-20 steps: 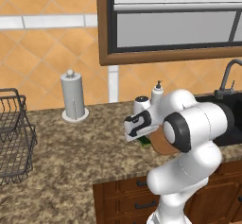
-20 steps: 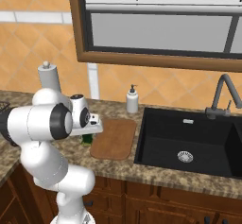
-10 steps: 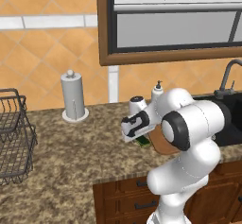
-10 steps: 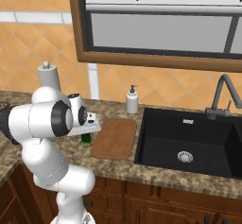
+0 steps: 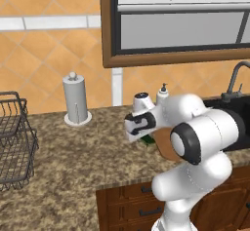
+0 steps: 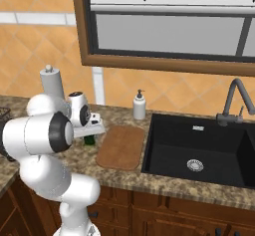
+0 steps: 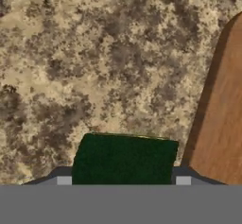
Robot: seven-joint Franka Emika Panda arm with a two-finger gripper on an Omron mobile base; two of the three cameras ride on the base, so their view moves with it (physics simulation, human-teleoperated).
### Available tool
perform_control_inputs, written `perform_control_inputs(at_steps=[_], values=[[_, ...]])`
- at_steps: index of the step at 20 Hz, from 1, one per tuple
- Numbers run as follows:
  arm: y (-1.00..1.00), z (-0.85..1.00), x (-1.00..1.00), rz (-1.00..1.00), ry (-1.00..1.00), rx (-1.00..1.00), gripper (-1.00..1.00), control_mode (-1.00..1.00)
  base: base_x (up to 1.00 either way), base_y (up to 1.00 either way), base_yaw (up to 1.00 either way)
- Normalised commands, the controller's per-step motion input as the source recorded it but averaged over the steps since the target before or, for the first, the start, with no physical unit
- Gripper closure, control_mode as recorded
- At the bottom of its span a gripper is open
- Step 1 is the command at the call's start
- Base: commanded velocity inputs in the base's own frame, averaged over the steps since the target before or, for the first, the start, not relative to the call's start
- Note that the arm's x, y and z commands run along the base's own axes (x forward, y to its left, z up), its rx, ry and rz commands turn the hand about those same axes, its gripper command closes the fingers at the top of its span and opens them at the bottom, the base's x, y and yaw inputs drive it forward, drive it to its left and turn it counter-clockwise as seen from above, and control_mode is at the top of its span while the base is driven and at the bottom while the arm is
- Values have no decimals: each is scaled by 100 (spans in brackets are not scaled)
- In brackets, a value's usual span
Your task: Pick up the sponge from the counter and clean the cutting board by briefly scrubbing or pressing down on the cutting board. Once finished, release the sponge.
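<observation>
The dark green sponge [image 7: 124, 159] sits between my two fingertips in the hand view, with my gripper [image 7: 123, 179] shut on it. Speckled counter [image 7: 94, 67] lies under it, and the reddish-brown cutting board [image 7: 224, 114] runs along the right edge of that view. From the right base view, my gripper [image 6: 91, 134] is low over the counter just left of the cutting board [image 6: 122, 147], and the sponge [image 6: 89, 140] peeks out beneath the hand. In the left base view my arm covers most of the cutting board [image 5: 163, 146], and a bit of the sponge [image 5: 146, 140] shows under the hand.
A paper towel holder [image 6: 51, 83] stands by the wall behind my arm. A soap dispenser [image 6: 140, 105] is behind the board. The black sink [image 6: 199, 150] and its faucet [image 6: 234, 100] are to the right. A wire rack [image 5: 14, 142] stands at the far left of the counter.
The jaws have closed from wide open onto the sponge. The hand has risen a little, lifting the sponge off the counter.
</observation>
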Motion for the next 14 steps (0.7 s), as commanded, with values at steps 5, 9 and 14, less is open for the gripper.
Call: perform_control_inputs(at_steps=[5,9,14], values=[[-69,72,-1,-1,-8,18,100,-100,0,0,0],[-74,-12,26,0,-6,9,100,-100,0,0,0],[-8,-35,71,0,0,11,100,-100,0,0,0]])
